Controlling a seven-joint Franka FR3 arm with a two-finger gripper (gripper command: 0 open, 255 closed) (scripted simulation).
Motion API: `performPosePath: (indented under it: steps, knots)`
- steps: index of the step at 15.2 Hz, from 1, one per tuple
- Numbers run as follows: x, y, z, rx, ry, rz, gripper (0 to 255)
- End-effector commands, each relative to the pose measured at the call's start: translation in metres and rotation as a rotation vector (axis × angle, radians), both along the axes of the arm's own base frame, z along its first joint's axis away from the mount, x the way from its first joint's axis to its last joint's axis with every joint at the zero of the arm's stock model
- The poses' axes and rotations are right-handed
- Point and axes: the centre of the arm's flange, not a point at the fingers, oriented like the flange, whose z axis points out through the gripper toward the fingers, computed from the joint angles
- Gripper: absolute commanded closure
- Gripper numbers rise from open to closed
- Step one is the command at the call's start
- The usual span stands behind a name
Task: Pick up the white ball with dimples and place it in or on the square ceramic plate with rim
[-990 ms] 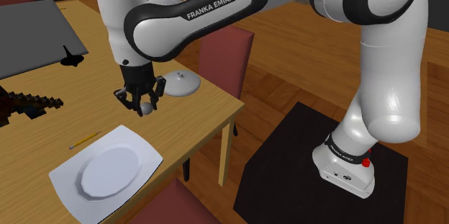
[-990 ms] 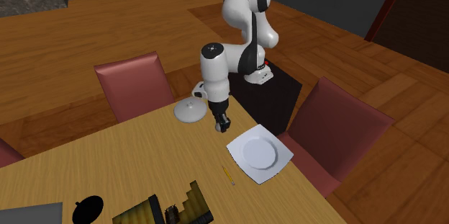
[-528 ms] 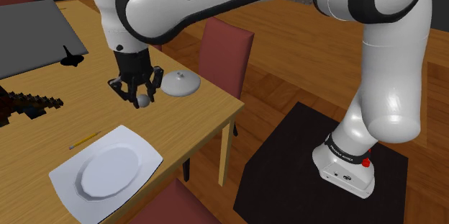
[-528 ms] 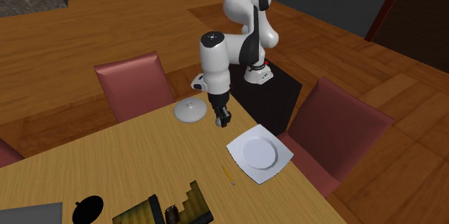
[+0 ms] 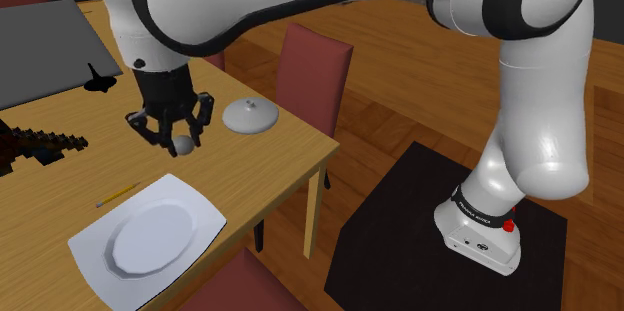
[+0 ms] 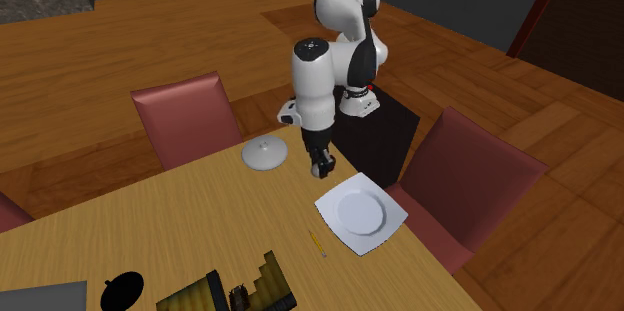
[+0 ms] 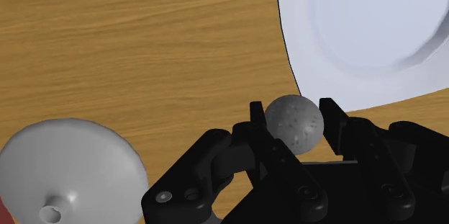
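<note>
Dimpled ball clamped in gripper (aloft over table, near square plate).

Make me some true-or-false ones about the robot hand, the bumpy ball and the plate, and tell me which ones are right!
1. The gripper is shut on the dimpled ball. True.
2. The ball lies on the square plate. False: the plate has nothing on it, and the ball is clasped between the black fingers, off to the side of the plate.
3. A yellow pencil lies on the table close to the plate. True.
4. The chair at the table's edge is blue. False: it is dark red.
</note>
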Motion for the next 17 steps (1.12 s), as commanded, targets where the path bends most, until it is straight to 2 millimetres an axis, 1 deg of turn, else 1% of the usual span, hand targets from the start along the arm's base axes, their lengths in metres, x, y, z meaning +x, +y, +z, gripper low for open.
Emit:
performPosePath:
  steps: [1, 8, 9, 17]
  knots:
    - [-0.013, 0.021, 0.002, 0.000, 0.000, -0.001, 255]
    - [-0.055, 0.104, 0.004, 0.000, 0.000, -0.001, 255]
    - [-0.063, 0.120, 0.004, 0.000, 0.000, -0.001, 255]
    - [-0.063, 0.120, -0.038, 0.000, 0.000, -0.001, 255]
